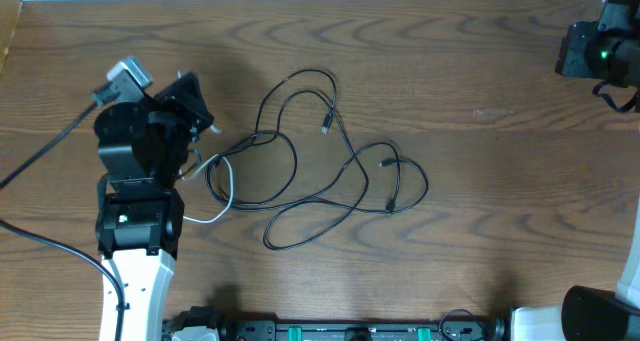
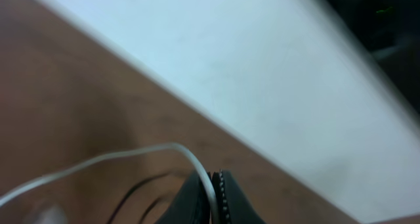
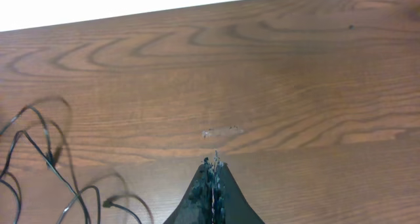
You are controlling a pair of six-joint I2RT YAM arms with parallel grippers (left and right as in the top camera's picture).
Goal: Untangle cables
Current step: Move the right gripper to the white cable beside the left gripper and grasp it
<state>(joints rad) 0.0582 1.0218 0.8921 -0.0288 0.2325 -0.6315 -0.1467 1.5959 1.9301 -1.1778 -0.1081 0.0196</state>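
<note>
Right gripper (image 3: 213, 166), fingers pressed together, 6 o'clock; black cables (image 3: 49, 155), 8 o'clock, apart, on wooden table (image 3: 262, 86).

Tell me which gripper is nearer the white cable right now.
Left. The left gripper is shut on the white cable itself; the right gripper, shut and empty, is far off over the table's right side.

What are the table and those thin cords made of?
The table looks like wood or wood-grain laminate: brown, swirling grain, matte. The black cables are probably sheathed in plastic or rubber: thin, dull, lying in loose loops. The white cable is likely the same, smooth-looking.
</note>
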